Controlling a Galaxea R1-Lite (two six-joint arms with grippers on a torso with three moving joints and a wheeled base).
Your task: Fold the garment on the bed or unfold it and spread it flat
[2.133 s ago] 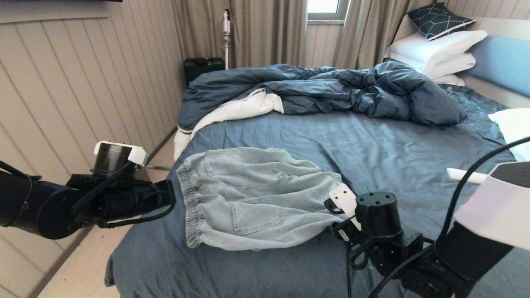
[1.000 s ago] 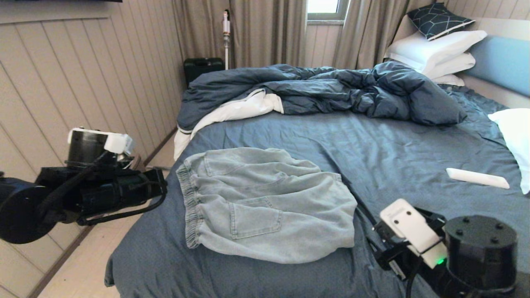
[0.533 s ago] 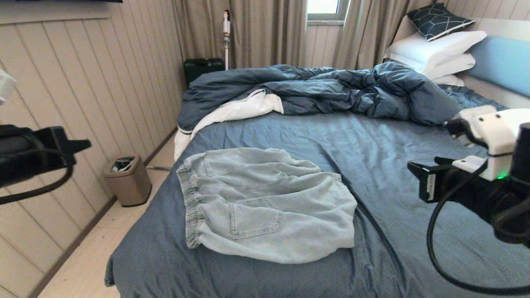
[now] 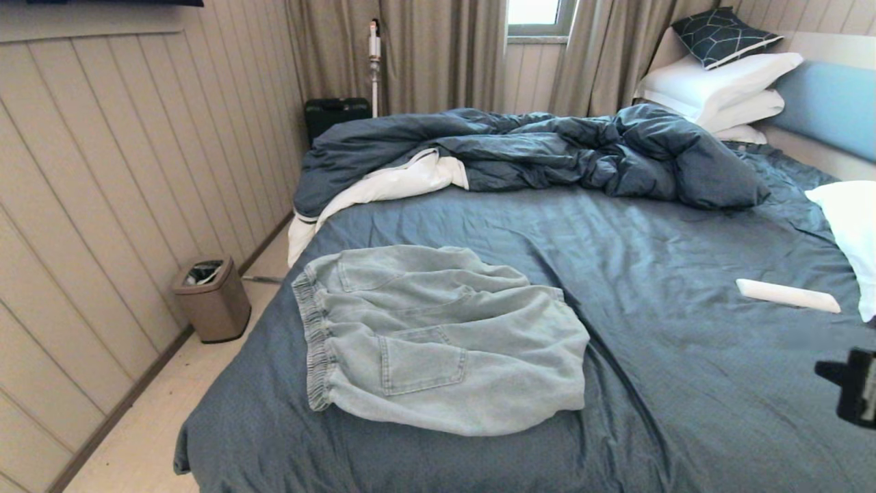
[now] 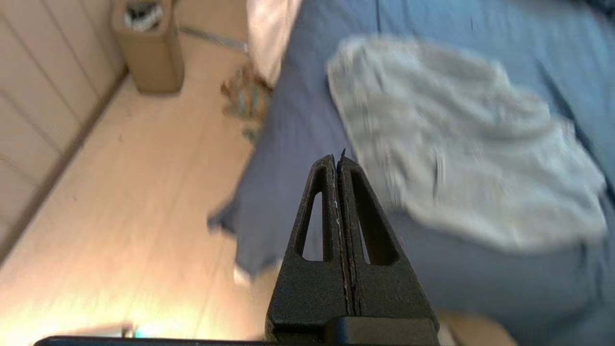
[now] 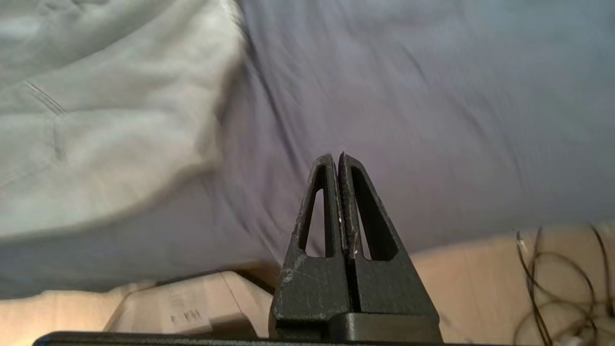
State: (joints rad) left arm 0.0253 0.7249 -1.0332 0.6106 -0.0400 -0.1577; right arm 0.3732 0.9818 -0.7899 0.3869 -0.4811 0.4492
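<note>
The denim shorts [image 4: 438, 339] lay folded on the bed [image 4: 650, 274], apart from both grippers, left [image 5: 339, 161] and right [image 6: 338, 161], whose jaws were pressed together, empty.

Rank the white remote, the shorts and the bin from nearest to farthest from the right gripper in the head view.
From the right gripper, at the right edge:
1. Remote, just beyond it on the sheet.
2. Shorts, mid-bed to its left.
3. Bin, on the floor past the bed's left side.
</note>
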